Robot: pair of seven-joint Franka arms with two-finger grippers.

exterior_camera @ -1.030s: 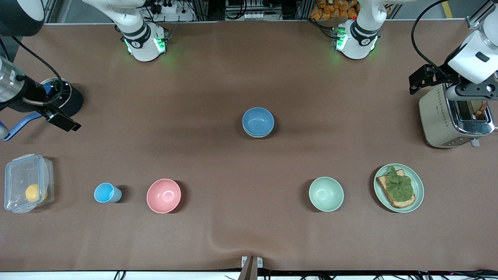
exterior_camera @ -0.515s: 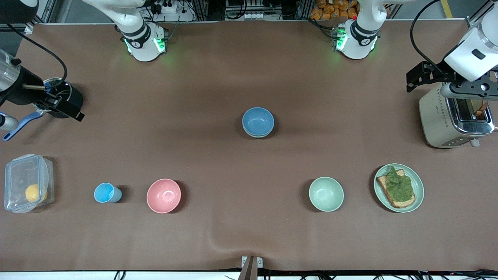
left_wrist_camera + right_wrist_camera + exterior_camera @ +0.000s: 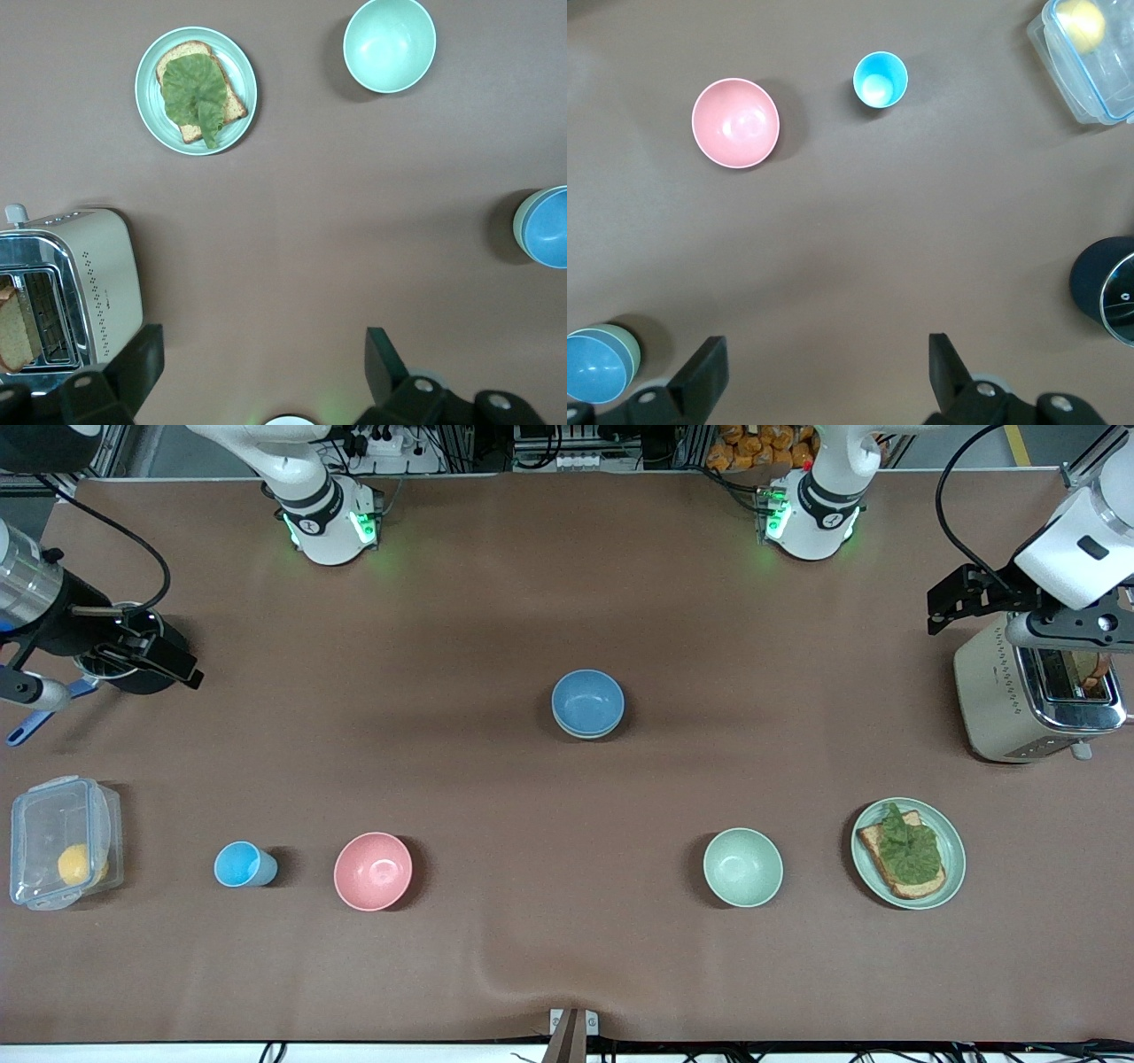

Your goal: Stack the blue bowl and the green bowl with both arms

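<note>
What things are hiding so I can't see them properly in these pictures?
- Green bowl under the blue bowl: front view shows only a rim sliver; the blue bowl covers the rest.
- Toaster: the left pincer, open above it, covers part of its top in the front view; the picture edge cuts it in the left wrist view.
- Black pot: partly covered by the open right pincer over it; its contents stay unseen.
- Clear box: cut off by the right wrist view's edge.

We see the right claw [image 3: 168, 662] has swung farther from the front camera, over the dark pot [image 3: 158, 664]; the left claw [image 3: 974, 598] barely shifted above the toaster [image 3: 1001, 691].
</note>
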